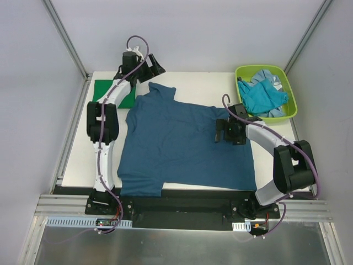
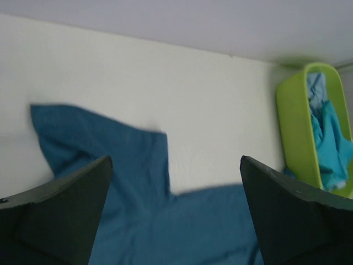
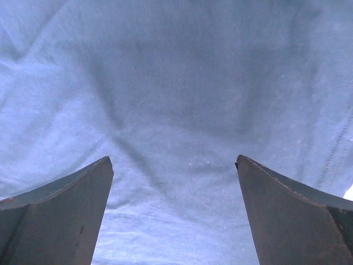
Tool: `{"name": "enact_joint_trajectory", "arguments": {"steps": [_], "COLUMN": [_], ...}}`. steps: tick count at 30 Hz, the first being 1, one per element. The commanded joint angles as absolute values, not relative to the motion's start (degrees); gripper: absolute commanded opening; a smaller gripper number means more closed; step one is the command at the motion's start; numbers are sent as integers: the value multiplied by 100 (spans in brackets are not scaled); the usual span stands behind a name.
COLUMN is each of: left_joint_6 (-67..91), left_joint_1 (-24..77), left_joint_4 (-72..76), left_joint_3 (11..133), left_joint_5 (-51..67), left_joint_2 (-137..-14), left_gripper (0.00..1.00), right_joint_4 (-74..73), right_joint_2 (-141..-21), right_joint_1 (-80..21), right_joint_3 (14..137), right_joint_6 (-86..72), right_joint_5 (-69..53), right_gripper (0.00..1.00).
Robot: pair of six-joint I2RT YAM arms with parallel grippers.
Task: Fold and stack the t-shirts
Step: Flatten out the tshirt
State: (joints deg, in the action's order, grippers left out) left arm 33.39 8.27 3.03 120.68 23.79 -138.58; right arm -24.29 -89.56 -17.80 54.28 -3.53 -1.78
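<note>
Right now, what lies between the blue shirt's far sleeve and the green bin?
Only bare table between sleeve and bin, shown in the left wrist view.

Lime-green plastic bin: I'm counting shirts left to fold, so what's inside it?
Crumpled turquoise cloth and a pale blue piece lie in the lime-green plastic bin; anything beneath them is covered.

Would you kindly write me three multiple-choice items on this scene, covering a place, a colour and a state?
1. Where does the lime-green bin stand? A near left corner B far right corner C table centre
2. What colour is the spread t-shirt? A red B dark teal-blue C white
3. How is the right tool? A open B shut on cloth C out of view
Answers: 1 B, it sits by the back right edge; 2 B, the top view shows it; 3 A, its fingers stand apart.
</note>
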Motion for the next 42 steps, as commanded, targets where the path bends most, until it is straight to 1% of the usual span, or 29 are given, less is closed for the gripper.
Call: {"name": "enact_joint_trajectory", "arguments": {"steps": [1,2,4,7,9,11,13,18,27,29,33,42], "left_joint_6": [2786,2769,2672,2532,2470,2382,2495,2575,2356,2390,2400,2338], "left_joint_1": [879,896,958,1063,1116,1160,1178,1187,1055,915,712,633], "left_joint_4": [194,193,45,-359,-544,-755,-982,-1538,-2469,-2575,-2707,-2813], "left_joint_3": [10051,9541,9002,8763,8859,9087,9385,10379,11706,11917,12304,13735], "left_joint_5": [2111,2005,1890,1854,1986,2092,1899,1890,1143,1204,1424,1415], "left_joint_2": [-11561,-11262,-10882,-10819,-11020,-11336,-11705,-12593,-13789,-13974,-14273,-15098], "left_gripper": [99,99,99,99,99,99,99,99,99,99,99,99], "right_joint_4": [-2637,-2619,-2619,-2750,-2742,-2725,-2742,-3330,-3788,-3849,-4043,-4061], "right_joint_2": [-8464,-8464,-8577,-9033,-9376,-9754,-10211,-11590,-12927,-13182,-13587,-13720], "right_joint_1": [-1758,-1749,-1723,-1723,-1731,-1731,-1731,-1714,-1582,-1512,-1459,-1187], "right_joint_3": [5704,5748,5975,6537,6933,7337,7785,9278,10563,10835,11346,11689], "right_joint_6": [-124,-97,-88,-123,-132,-115,-88,-44,-246,-202,-132,-141], "right_joint_5": [211,228,255,133,123,298,430,685,72,-464,-756,-439], "right_gripper": [96,96,96,96,96,96,96,96,96,96,96,96]}}
